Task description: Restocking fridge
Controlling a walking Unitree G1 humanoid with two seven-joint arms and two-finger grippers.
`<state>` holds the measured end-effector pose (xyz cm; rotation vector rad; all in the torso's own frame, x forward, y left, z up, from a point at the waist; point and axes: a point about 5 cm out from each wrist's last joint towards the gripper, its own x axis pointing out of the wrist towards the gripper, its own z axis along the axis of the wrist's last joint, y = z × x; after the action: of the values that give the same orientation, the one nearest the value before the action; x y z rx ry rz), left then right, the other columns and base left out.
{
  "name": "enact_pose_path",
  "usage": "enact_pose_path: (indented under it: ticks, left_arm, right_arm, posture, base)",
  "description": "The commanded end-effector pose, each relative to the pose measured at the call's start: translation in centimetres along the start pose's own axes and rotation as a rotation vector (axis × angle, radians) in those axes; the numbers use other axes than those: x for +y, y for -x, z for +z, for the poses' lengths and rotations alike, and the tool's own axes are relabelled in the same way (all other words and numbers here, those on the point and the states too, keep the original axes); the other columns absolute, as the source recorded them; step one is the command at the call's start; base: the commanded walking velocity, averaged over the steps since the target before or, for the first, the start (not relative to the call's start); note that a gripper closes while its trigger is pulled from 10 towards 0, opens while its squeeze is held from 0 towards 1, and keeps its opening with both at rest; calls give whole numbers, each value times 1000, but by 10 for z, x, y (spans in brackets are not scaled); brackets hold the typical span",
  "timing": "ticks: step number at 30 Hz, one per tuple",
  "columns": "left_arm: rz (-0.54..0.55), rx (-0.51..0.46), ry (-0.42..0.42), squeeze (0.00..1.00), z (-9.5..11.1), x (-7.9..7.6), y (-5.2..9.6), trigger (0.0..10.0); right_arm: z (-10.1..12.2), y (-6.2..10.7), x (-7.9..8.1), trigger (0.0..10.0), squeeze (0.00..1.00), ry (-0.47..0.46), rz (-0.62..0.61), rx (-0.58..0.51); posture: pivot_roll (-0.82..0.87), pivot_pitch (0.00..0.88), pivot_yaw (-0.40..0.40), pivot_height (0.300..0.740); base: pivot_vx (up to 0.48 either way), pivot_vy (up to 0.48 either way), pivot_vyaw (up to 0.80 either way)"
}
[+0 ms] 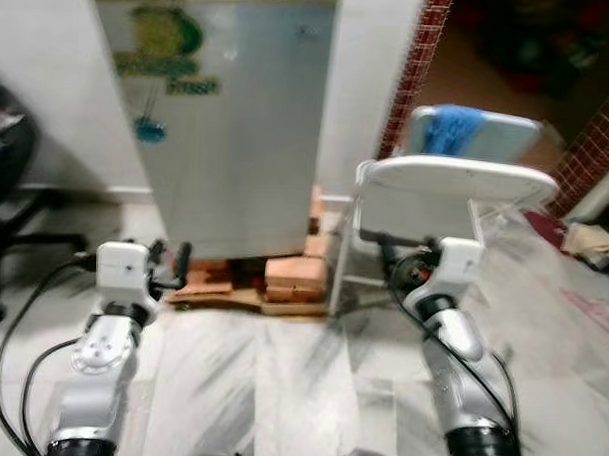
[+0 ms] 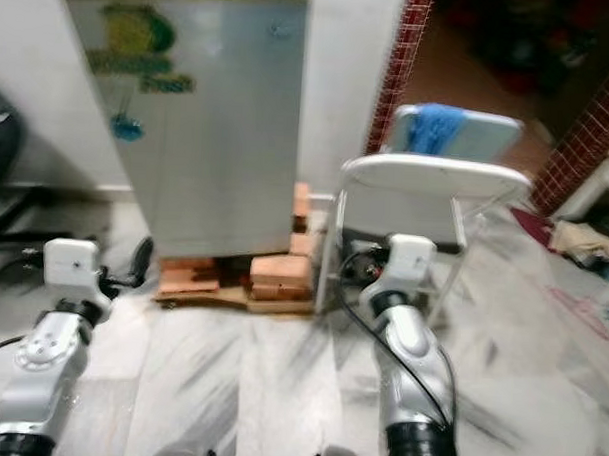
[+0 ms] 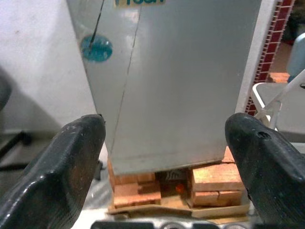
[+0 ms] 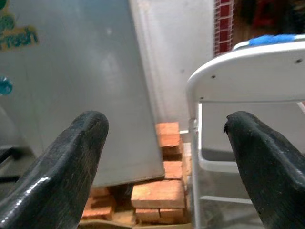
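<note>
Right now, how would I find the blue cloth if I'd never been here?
Find the tall grey fridge standing on bricks. To its right stand two white folding chairs; the blue cloth hangs over the back of the farther chair. It's the only bright blue thing on the chairs.

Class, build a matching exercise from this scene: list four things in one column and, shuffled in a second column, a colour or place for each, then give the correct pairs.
Things
1. fridge
2. bricks
3. folding chair
4. cloth

Descriptions
A. blue, draped over the chair back
B. white, right of the fridge
C. silver, door shut, stickers on front
D. orange, stacked beneath the fridge

Pairs: 1-C, 2-D, 3-B, 4-A
</note>
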<state>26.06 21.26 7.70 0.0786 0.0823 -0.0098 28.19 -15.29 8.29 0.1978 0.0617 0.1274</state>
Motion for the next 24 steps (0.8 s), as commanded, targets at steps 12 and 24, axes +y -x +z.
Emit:
enact_pose_path:
  ticks: [12,24]
  left_arm:
    - [-58,-36,18,0,10,-12,-13,10000]
    - [-48,-31,32,0,7,-12,-10,10000]
  right_arm:
    - [13,-8,-8,10000,0,34,-18,-39]
    - [7,-8,-4,10000,0,25,-16,-31]
  posture:
    - [-43,0,17,740]
    - [-31,0,-2,740]
  base:
    - [0,480,-210]
    - [0,480,-341]
